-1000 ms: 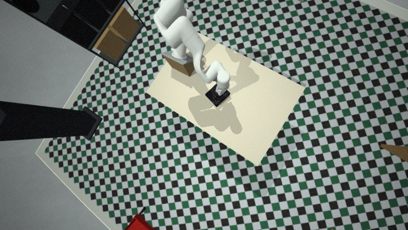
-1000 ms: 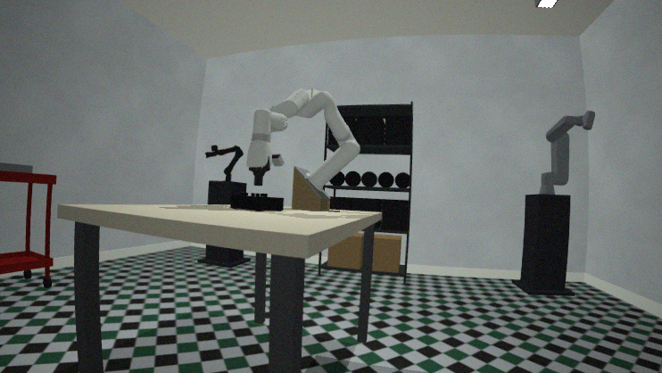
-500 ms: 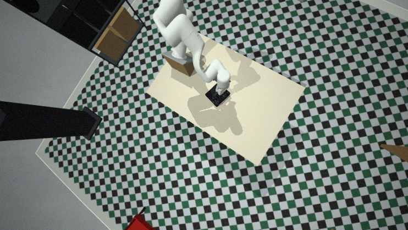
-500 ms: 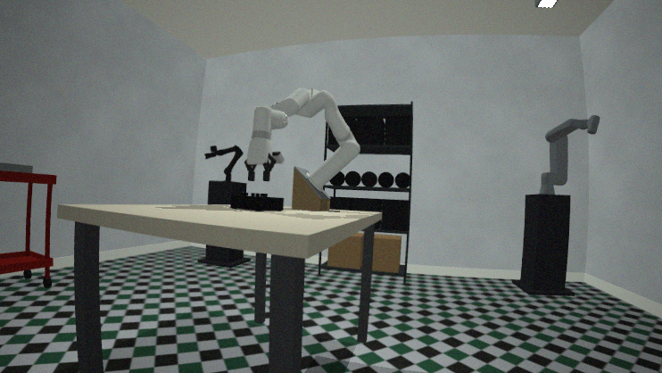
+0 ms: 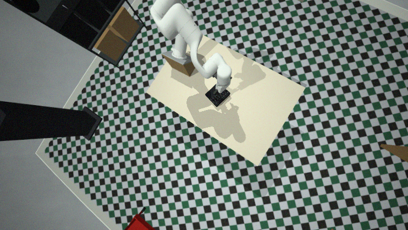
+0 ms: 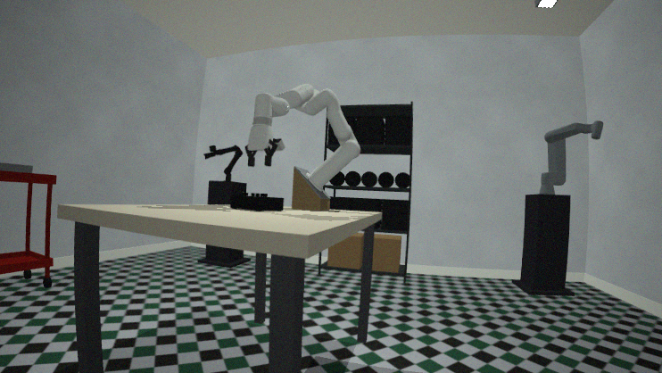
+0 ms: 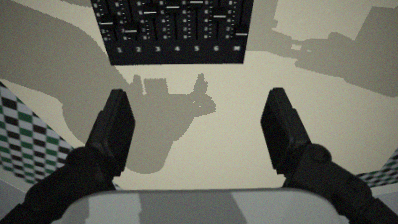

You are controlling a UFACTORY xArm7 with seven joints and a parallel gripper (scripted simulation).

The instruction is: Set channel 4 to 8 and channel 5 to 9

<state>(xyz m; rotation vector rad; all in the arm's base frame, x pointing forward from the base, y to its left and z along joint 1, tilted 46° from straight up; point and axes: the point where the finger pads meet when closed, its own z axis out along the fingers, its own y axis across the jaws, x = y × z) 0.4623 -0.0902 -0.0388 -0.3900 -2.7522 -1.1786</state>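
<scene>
The black lighting desk [image 5: 214,98] [image 6: 257,202] [image 7: 175,50] stands flat on the cream table [image 5: 257,120] [image 6: 185,218] [image 7: 225,150]. In the wrist view only its near part shows, with labels 1 to 6 and M along the front edge. The cap [image 7: 172,7] of channel 4 and the cap [image 7: 196,2] of channel 5 sit high, at the frame's top edge; the scale marks are too small to read. My gripper [image 6: 259,157] [image 7: 198,105] is open and empty. It hangs well above the desk, clear of every fader.
The arm's brown wedge base [image 5: 180,64] [image 6: 308,192] stands on the table behind the desk. A black shelf rack [image 6: 370,185], a red cart [image 6: 28,222] and two other arms on black pedestals [image 6: 546,241] [image 6: 226,189] stand off the table.
</scene>
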